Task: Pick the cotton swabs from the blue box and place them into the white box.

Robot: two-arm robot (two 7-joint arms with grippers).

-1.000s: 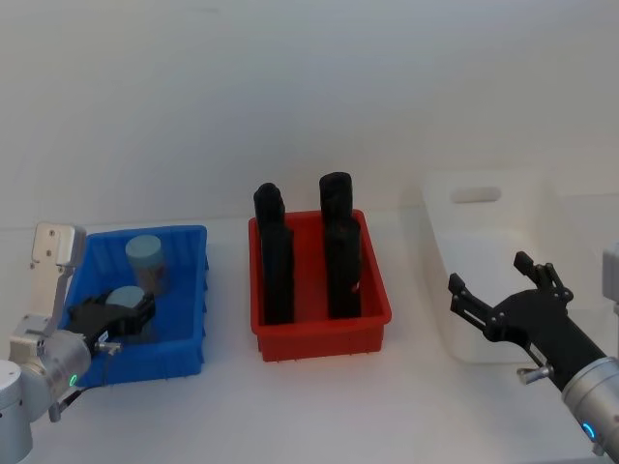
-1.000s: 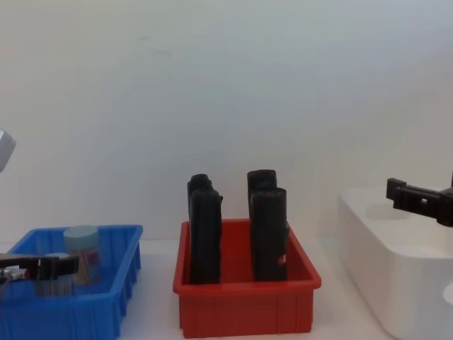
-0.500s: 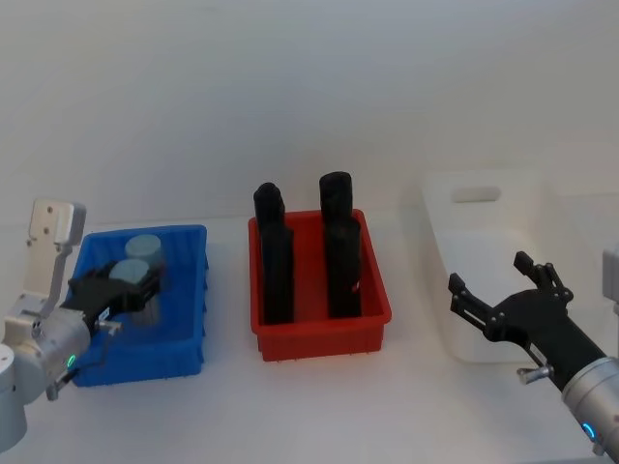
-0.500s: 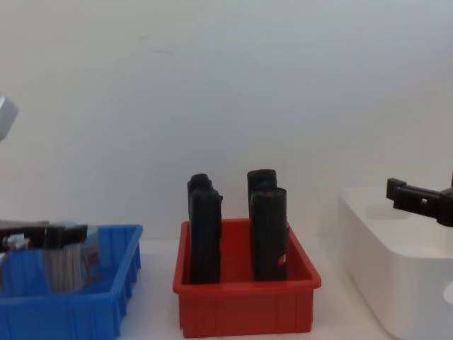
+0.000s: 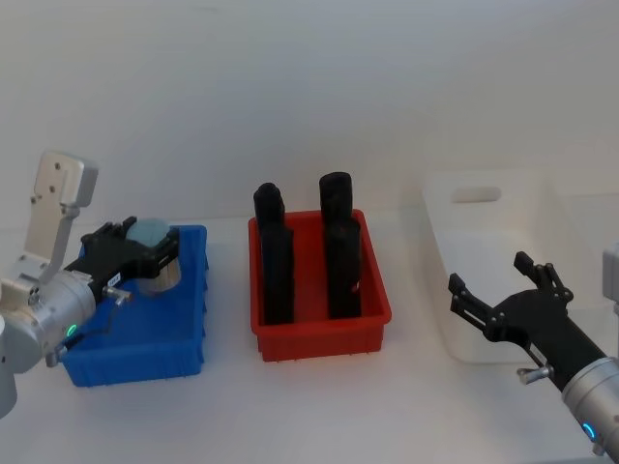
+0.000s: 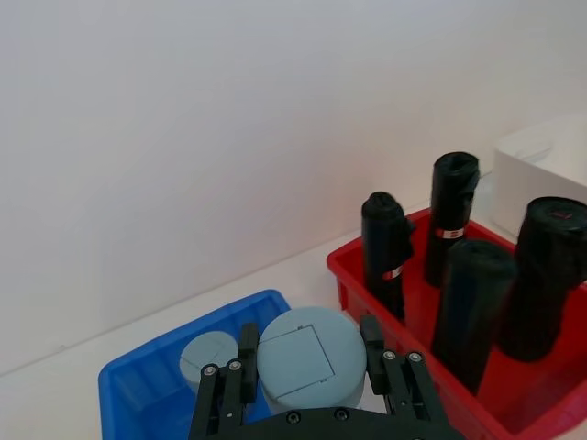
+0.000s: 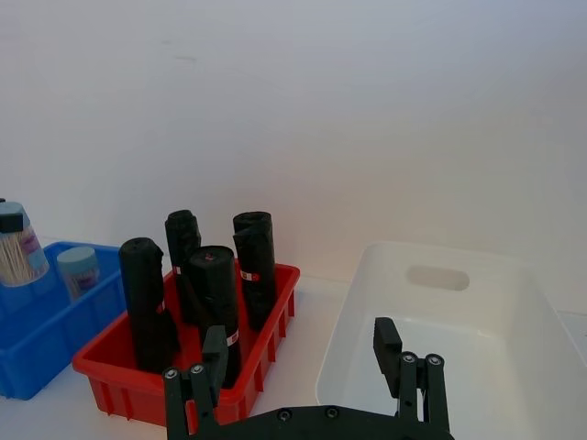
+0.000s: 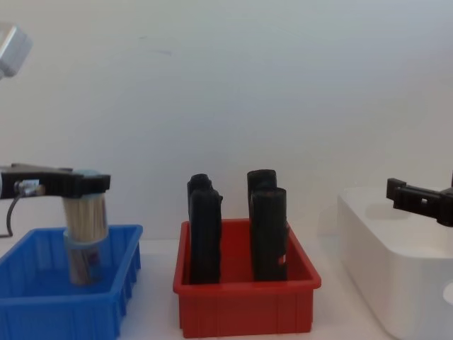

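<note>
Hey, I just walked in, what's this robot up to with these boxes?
It is moving cotton swabs from one box to another. The left gripper has its fingers shut on a jar of cotton swabs and holds it up over the blue box, where a second jar stands. The right gripper hangs open at the near side of the white box, which looks empty. A red box of black rolls sits between the two.

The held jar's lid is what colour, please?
The lid is pale blue, clearest in the left wrist view.
</note>
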